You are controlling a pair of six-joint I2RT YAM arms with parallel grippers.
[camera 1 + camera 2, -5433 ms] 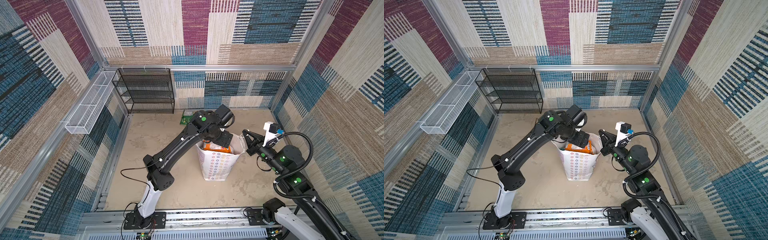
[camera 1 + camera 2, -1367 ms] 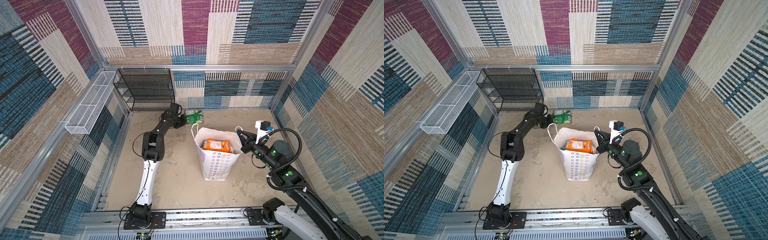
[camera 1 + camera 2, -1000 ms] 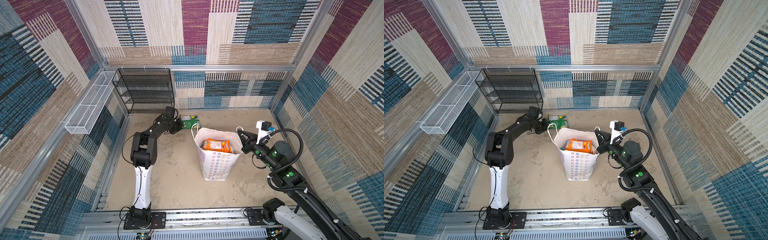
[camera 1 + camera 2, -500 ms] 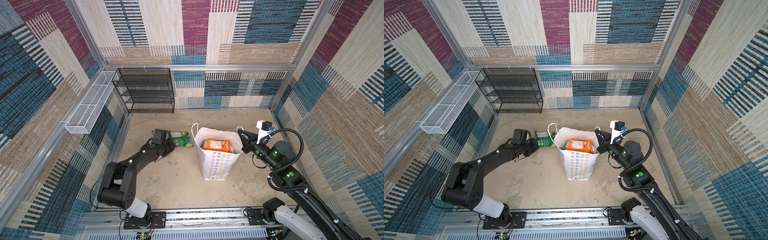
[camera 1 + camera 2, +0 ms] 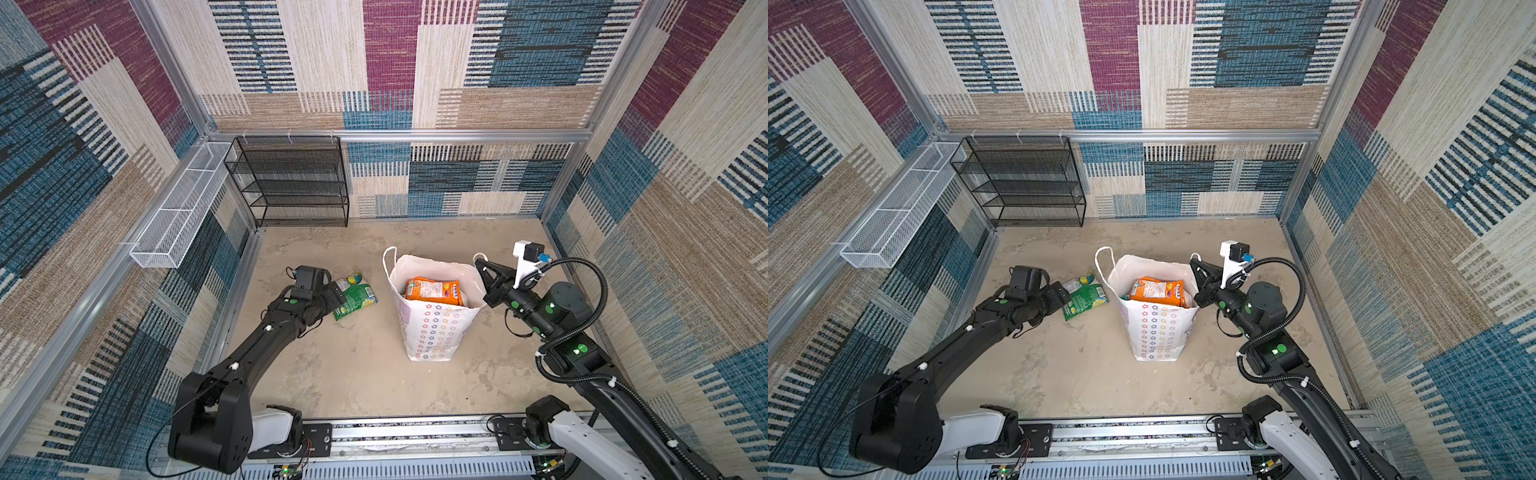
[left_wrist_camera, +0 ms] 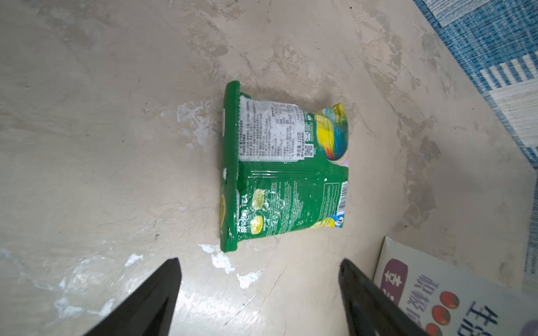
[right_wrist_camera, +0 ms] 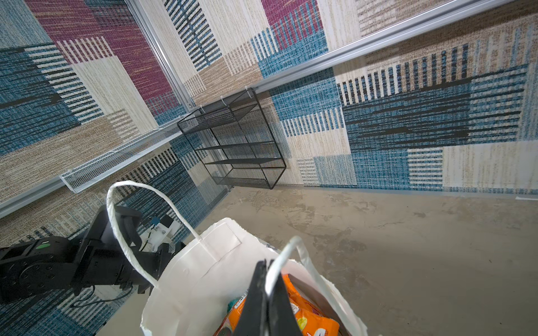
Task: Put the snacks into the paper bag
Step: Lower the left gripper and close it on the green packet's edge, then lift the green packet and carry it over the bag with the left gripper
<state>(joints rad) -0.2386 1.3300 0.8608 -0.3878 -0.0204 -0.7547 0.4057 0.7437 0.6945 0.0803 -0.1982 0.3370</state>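
On the mottled beige table (image 5: 353,374) the green Spring Tea packet (image 6: 282,174) lies flat beside the paper bag (image 5: 432,332), the left tool (image 6: 259,261) poised jaws-apart just short of it and the right tool (image 7: 263,270) clamped on the bag, so a shallow pinch could slip off the glossy film.

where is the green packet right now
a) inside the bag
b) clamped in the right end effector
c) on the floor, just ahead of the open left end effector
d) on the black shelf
c: the green packet lies flat on the floor, outside the bag, and the left end effector stands wide open short of it, not touching it.
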